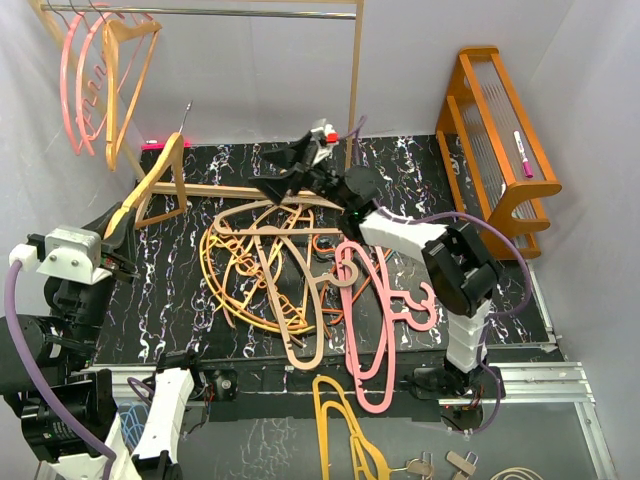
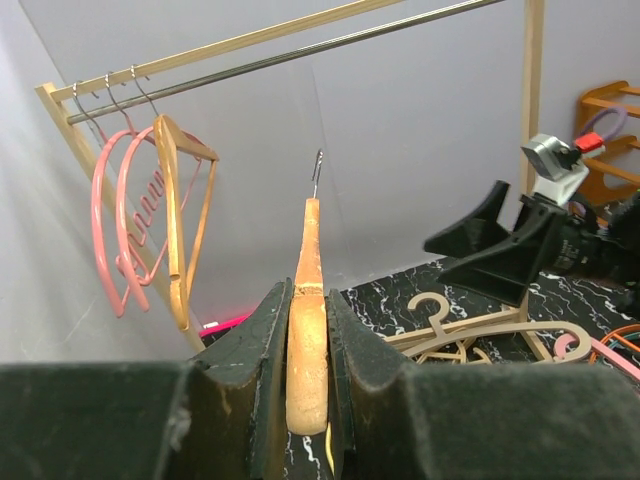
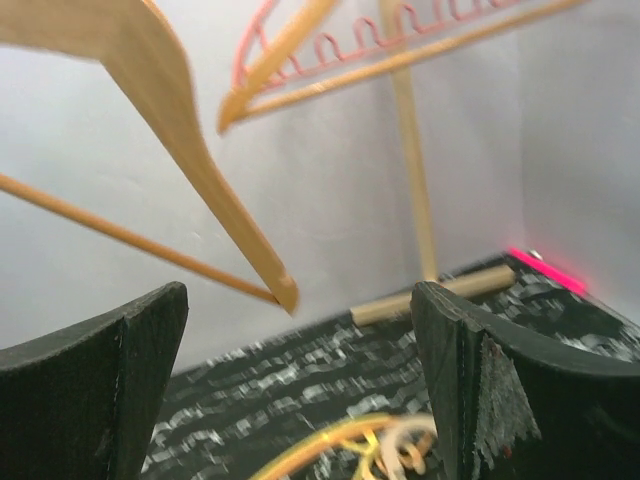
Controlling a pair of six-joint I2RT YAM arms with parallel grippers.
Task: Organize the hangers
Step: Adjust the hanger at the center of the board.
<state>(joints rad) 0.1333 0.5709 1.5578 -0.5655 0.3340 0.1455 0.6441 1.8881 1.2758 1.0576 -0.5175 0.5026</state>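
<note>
The wood hanger (image 2: pixel 308 250) is held above the bench (image 1: pixel 420 165), short of the rail (image 2: pixel 300 52); judged light, rigid, smooth. My left end effector (image 2: pixel 308 310) is clamped on its shoulder, a sound hold. My right end effector (image 3: pixel 300 380) stands apart, empty, over the piled hangers (image 1: pixel 270 270).

Wood-frame garment rack (image 1: pixel 355 90) w/ metal rail (image 1: pixel 230 12) at back. Orange wooden shelf rack (image 1: pixel 470 110) at R, pink marker (image 1: pixel 521 153) on its slats. Black marbled mat (image 1: pixel 410 175) on bench (image 1: pixel 560 420). Mustard-yellow hanger (image 1: pixel 347 420) + clothespins (image 1: pixel 461 464) past mat's near edge.
</note>
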